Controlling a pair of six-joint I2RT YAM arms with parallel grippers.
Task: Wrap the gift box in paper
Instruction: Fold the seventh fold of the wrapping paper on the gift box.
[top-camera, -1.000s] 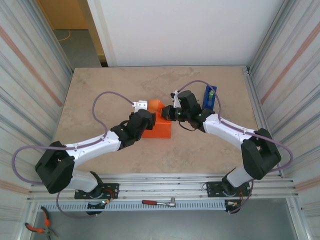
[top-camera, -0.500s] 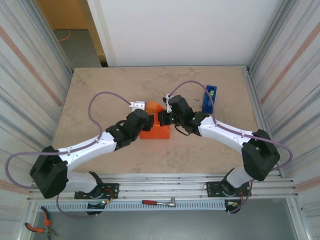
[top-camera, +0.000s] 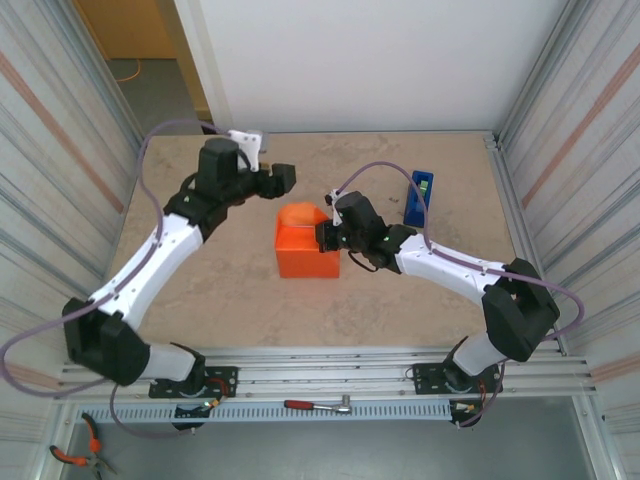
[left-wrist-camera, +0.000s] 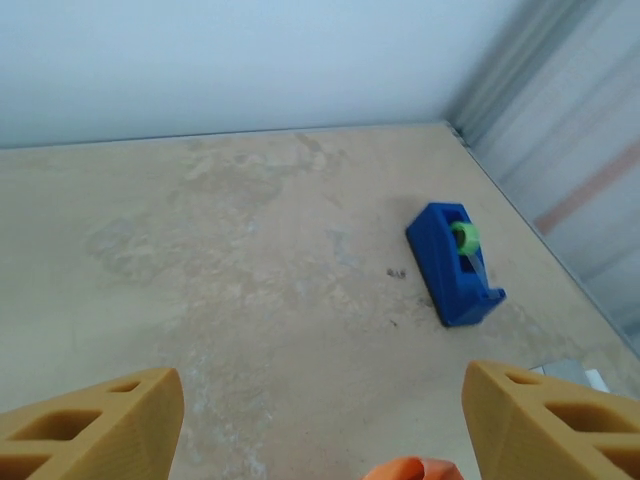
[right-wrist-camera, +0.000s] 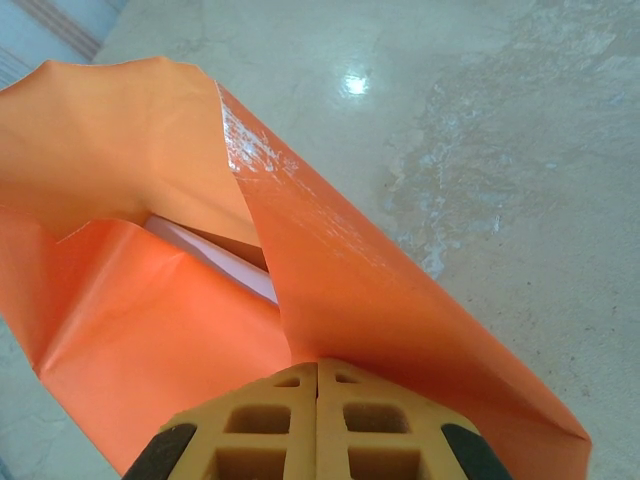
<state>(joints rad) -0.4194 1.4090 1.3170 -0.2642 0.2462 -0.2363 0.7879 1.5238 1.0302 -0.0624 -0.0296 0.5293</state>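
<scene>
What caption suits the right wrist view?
Shut right tool at a fold seam in the orange paper, gift box edge showing inside the open end.

One sheet of orange paper (top-camera: 305, 252), one gift box (right-wrist-camera: 210, 255), one blue tape dispenser (top-camera: 420, 197) — two claws: left claw (top-camera: 284, 178), right claw (top-camera: 325, 238) — one surface (top-camera: 250, 305).

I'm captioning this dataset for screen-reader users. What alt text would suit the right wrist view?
The shut right gripper meets a seam of the orange paper, which is folded loosely over the gift box. A pale sliver of the box shows through a gap in the folds, with the beige marbled table beyond.
</scene>
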